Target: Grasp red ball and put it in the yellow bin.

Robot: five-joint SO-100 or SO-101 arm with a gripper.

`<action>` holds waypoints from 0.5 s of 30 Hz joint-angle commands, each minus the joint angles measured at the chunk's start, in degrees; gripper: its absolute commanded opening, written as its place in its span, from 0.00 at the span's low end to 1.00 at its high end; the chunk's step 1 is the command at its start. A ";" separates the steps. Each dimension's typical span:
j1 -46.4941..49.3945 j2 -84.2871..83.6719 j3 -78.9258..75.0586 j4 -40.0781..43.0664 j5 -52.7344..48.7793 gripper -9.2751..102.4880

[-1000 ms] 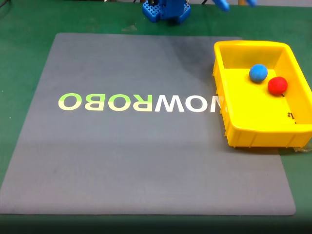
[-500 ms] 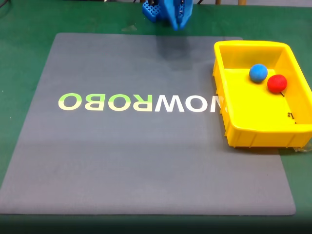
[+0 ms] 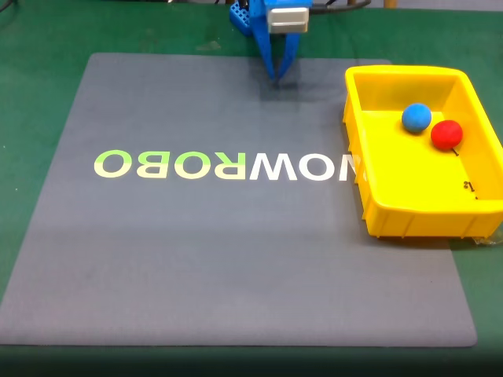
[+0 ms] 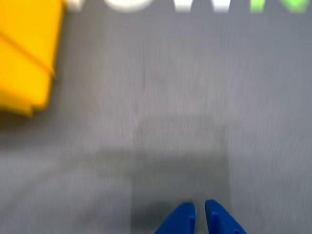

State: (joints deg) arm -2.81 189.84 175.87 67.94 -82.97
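The red ball [image 3: 446,134] lies inside the yellow bin [image 3: 393,212] at the right of the fixed view, touching or nearly touching a blue ball [image 3: 416,118]. My blue gripper [image 3: 277,75] hangs at the far edge of the grey mat, well left of the bin, fingers pointing down and together. In the wrist view the two blue fingertips [image 4: 181,219] sit side by side with only a thin slit between them and nothing held, above bare mat. A corner of the yellow bin [image 4: 24,53] shows at the upper left there.
A grey mat [image 3: 196,259] with "ROBOWOW" lettering [image 3: 220,166] covers the green table [image 3: 47,47]. The arm's blue base [image 3: 245,17] stands at the far edge.
The arm swung left from above the bin's far side and lowered onto the mat's far edge. Both balls stayed in the bin.
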 commanded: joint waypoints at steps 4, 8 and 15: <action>-0.35 0.79 1.85 8.53 0.18 0.08; -0.35 0.79 1.85 9.32 0.70 0.08; 0.97 0.79 1.85 9.58 0.44 0.08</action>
State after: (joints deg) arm -2.81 189.84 175.87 77.34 -82.62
